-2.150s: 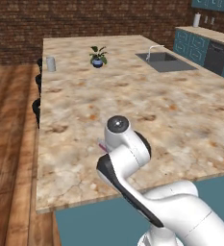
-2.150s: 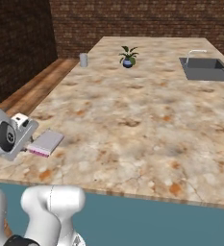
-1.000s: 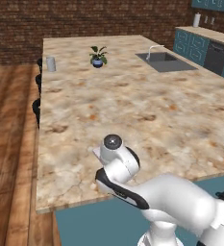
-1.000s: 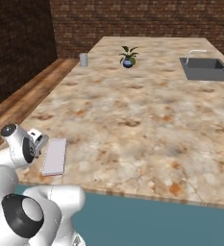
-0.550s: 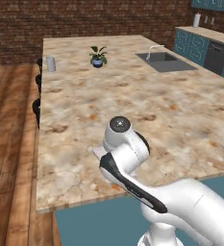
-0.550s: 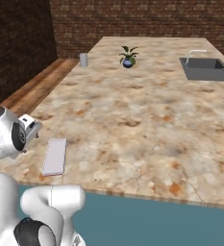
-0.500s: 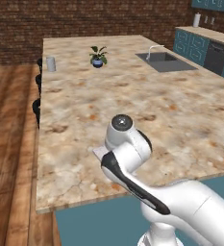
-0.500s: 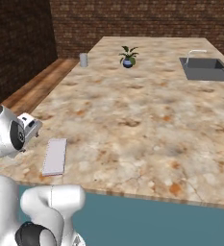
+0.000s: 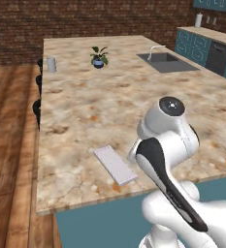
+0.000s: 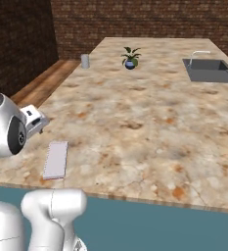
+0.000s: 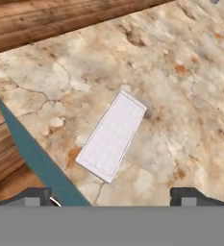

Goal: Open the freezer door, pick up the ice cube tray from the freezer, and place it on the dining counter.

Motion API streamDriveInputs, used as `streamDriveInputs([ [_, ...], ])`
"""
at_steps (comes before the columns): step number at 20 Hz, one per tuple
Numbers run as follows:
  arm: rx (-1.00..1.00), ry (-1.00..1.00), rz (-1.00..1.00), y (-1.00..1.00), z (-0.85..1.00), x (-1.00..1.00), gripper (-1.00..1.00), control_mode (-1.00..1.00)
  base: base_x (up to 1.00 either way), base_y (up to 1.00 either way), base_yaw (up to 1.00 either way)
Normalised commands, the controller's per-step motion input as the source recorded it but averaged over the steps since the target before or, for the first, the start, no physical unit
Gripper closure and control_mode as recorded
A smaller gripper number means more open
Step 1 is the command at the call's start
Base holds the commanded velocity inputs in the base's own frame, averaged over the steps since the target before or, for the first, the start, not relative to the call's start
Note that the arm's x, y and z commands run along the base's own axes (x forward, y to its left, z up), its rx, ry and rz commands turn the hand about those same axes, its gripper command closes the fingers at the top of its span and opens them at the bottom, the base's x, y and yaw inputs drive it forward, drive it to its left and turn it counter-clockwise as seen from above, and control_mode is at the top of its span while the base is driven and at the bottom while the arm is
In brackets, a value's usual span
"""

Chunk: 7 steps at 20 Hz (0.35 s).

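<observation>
Left base view: thin flat pale-grey rectangular ice cube tray [image 9: 115,164] lies flat on the beige marbled stone top of the dining counter [image 9: 114,97], close to the near edge, set at a diagonal. Nothing touches it. White arm's elbow w/ dark joints bulks up just right of the tray. Farther back on the counter — small potted plant in a blue pot [image 9: 99,56], a small grey cylindrical cup [image 9: 51,64] near the left edge, and an inset grey sink w/ a curved faucet [image 9: 167,62] to the right. Wood plank floor [image 9: 10,140] to the left, brick wall behind.

Right base view: same tray [image 10: 56,160] near the counter's [image 10: 149,122] front left corner, long side running roughly away from the camera, flat on the stone. Arm's wrist sits left of it and higher, apart from it. Plant [image 10: 130,58], cup [image 10: 85,61] and sink [image 10: 208,70] all well apart from the tray at the far end.

Hand view: looks down on the tray [image 11: 112,135], tilted across the picture, lying alone on the stone beside the counter's [image 11: 180,86] teal edge. Gripper [image 11: 111,196] is spread wide — two dark fingertips [image 11: 31,197] far apart at the bottom, nothing between them, tray not gripped.
</observation>
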Motion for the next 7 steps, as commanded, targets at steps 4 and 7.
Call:
streamDriveInputs([
  [4,0.20,-0.04,-0.12,-0.56,0.57,-0.63,-1.00,-1.00,0.00,0.00,0.00],
  [7,0.13,-0.05,-0.14,-0.27,0.31,-0.56,-1.00,-1.00,0.00,0.00,0.00],
])
